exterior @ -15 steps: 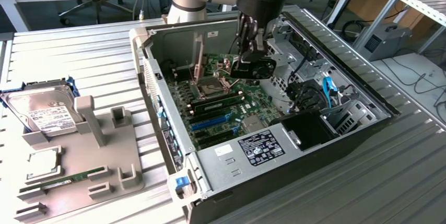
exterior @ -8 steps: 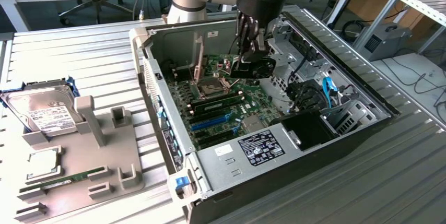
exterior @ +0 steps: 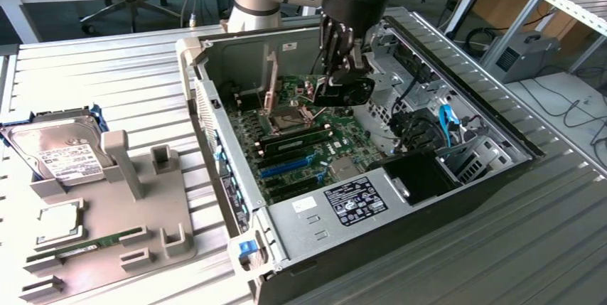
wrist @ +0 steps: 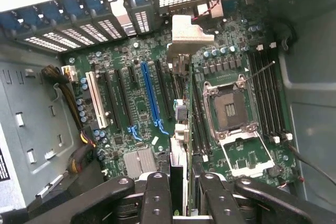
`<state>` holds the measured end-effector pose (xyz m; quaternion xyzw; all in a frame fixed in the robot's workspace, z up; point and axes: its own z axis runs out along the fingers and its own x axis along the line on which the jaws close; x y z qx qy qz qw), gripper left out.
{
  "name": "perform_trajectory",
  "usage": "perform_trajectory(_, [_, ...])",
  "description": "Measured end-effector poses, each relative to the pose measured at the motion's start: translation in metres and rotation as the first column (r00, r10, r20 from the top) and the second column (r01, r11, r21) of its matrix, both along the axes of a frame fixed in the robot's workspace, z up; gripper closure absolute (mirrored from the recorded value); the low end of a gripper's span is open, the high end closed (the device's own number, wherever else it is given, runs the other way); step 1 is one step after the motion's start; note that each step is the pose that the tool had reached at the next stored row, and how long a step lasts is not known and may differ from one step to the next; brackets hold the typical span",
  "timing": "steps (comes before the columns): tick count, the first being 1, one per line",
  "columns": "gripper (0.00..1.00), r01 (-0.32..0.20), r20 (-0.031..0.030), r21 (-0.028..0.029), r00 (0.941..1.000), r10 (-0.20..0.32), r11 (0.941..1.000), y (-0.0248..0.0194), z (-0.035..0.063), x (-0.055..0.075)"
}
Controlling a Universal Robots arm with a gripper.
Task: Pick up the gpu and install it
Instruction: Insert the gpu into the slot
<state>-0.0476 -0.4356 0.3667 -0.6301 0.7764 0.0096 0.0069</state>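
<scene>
Here the gpu (wrist: pixel 178 145) is held edge-on, clamped between the gripper (wrist: pixel 177 192) fingers, above the motherboard (wrist: pixel 136 108) slots.

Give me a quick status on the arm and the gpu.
Gripper inside the open case, jaws shut on the gpu. Card edge-on above the motherboard. Nothing in the way.

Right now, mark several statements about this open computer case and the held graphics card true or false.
1. The gripper holds the green gpu card with the black round fan over the green motherboard. True.
2. The silver hard drive with the white label sits inside the open computer case. False: it lies outside, toward the exterior view's left.
3. The metal processor socket holds a chip. False: it is empty.
4. The long blue slot is empty. True.
</scene>
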Motion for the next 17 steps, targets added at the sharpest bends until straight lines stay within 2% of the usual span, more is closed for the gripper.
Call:
perform_trajectory(10, [0.74, -0.078, 0.0001, 0.0000, 0.9970, 0.078, 0.9970, 0.0000, 0.0000, 0.0000])
perform_trajectory(17, [0.74, -0.145, 0.0000, 0.0000, 0.9895, 0.145, 0.9895, 0.0000, 0.0000, 0.0000])
